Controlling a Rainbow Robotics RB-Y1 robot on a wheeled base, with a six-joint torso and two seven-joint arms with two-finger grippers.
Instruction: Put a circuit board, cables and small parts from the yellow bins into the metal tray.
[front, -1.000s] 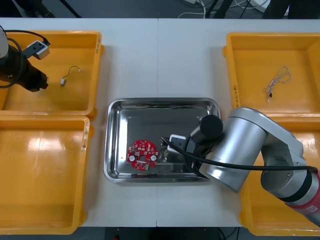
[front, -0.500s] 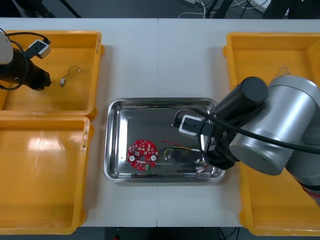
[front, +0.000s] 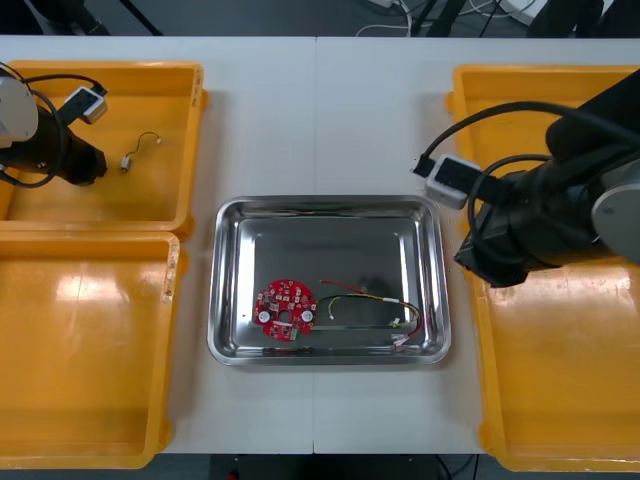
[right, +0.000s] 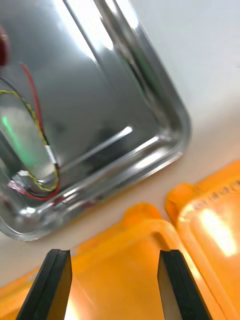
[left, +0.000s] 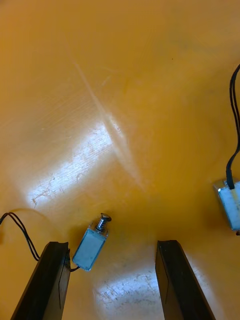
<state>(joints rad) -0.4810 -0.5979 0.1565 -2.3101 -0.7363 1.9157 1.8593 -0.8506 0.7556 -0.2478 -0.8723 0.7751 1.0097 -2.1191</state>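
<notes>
1. At the right end effector (right: 112, 257): fingers spread, holding nothing, hanging above the rim of the near-right yellow bin (front: 560, 400), just beside the right edge of the metal tray (front: 330, 203).
2. At the left end effector (left: 111, 247): spread as well, low inside the far-left yellow bin (front: 150, 75), with a small metal part (left: 91, 245) between the fingers, close to one of them and not yet pinched; a second small part (left: 230, 202) off to the side.
3. In the tray, mid-desk (front: 330, 110): circuit board (front: 286, 308) toward the near-left corner, red and yellow cable (front: 375, 305) toward the near-right corner. Both seemingly done.
4. Outstanding, by judgement: the small parts, and the twisted cable (front: 555, 160) in the far-right yellow bin (front: 540, 80). Roughly halfway.
</notes>
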